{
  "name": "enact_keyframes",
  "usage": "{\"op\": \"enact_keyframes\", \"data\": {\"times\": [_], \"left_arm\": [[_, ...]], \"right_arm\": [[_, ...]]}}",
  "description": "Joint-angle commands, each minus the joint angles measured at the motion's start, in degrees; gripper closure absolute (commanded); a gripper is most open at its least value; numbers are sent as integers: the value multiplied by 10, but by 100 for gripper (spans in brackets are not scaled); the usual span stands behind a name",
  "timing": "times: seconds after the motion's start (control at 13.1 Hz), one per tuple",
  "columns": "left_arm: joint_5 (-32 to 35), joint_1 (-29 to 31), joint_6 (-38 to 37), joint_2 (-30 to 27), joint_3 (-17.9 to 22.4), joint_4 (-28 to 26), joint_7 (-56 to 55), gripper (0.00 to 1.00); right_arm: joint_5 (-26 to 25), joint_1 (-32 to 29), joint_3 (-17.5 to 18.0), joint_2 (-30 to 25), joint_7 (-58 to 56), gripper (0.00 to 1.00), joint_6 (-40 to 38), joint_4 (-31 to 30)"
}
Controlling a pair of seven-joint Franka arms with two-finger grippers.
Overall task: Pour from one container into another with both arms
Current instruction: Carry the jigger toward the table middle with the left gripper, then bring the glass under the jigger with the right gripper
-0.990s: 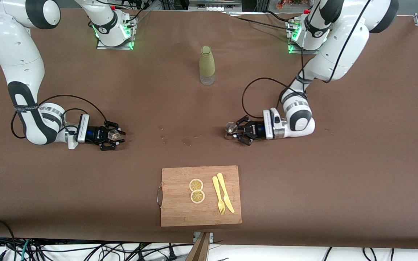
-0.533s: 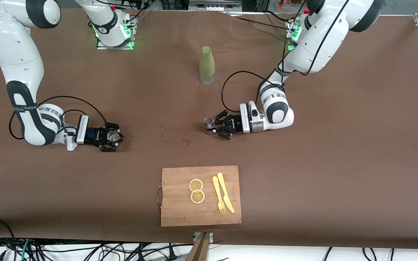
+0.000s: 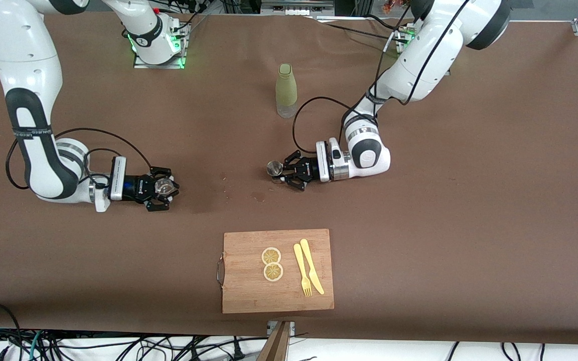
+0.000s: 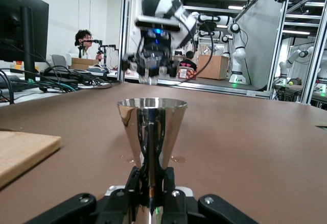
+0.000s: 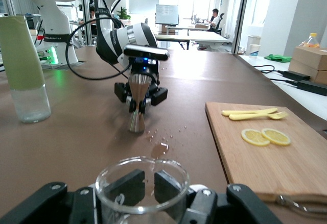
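Note:
A small clear glass (image 3: 163, 186) sits between the fingers of my right gripper (image 3: 165, 188), which is shut on it well over the table toward the right arm's end. In the right wrist view the glass (image 5: 142, 191) fills the foreground around the gripper (image 5: 148, 182). My left gripper (image 3: 283, 172) is shut on the narrow waist of a metal jigger (image 3: 273, 168), held upright near the table's middle. The jigger (image 4: 152, 124) rises just past the left gripper (image 4: 152, 178), and the right gripper (image 4: 152, 63) with its glass shows farther off.
A pale green bottle (image 3: 286, 90) stands farther from the camera than the jigger. A wooden cutting board (image 3: 249, 291) near the front edge carries two lemon slices (image 3: 272, 263) and a yellow fork and knife (image 3: 308, 273). Wet spots (image 3: 257, 196) mark the cloth between the grippers.
The left arm has carried the jigger toward the right arm's end. The right gripper has closed on the glass and shifted slightly toward the middle.

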Motion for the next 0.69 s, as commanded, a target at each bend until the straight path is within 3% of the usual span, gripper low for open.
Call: {"op": "enact_keyframes", "data": {"times": [0.0,0.15,0.3,0.61], "left_arm": [[-51,-30,39,14,-3,33,35,100],[-64,-41,57,14,-3,46,35,100],[-65,-42,70,18,-9,55,32,100],[-68,-48,93,19,-13,71,28,100]], "right_arm": [[11,72,-41,-41,32,80,22,-25],[51,140,-92,-44,39,80,22,-25],[64,189,-121,-44,74,80,34,-23],[66,253,-147,-47,126,80,72,-18]]}}
